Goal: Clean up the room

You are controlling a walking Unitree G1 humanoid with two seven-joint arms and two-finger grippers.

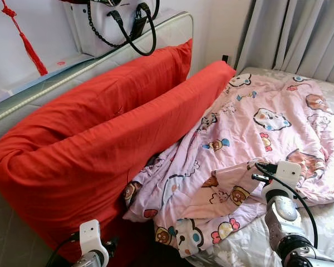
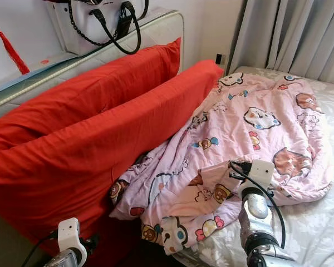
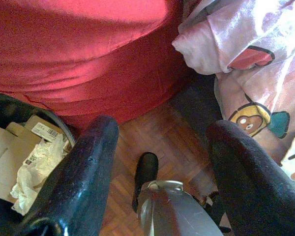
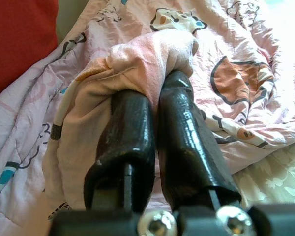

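**Right gripper pinches the pink blanket on the bed**

The right gripper (image 4: pixel 155 105) is closest to us. Its two black fingers (image 4: pixel 125 132) are squeezed together on a bunched fold of the pink blanket (image 1: pixel 256 139). The fold sticks up past the fingertips. The blanket has cartoon animals on it and lies spread and crumpled over the bed (image 1: pixel 250 245). One edge hangs off the side of the bed by the red quilt.

The left gripper (image 3: pixel 160 162) hangs low beside the bed, over the wooden floor (image 3: pixel 162 142). Its fingers are spread wide apart and hold nothing. Next to it on the floor is a dark bin (image 3: pixel 10 105) with cardboard and crumpled paper inside.

A big red folded quilt stands beside the blanket, touching it. Behind the quilt a white bag (image 1: pixel 114 22) with black handles sits on the headboard ledge. Grey curtains (image 1: pixel 295 33) hang at the far side of the bed.
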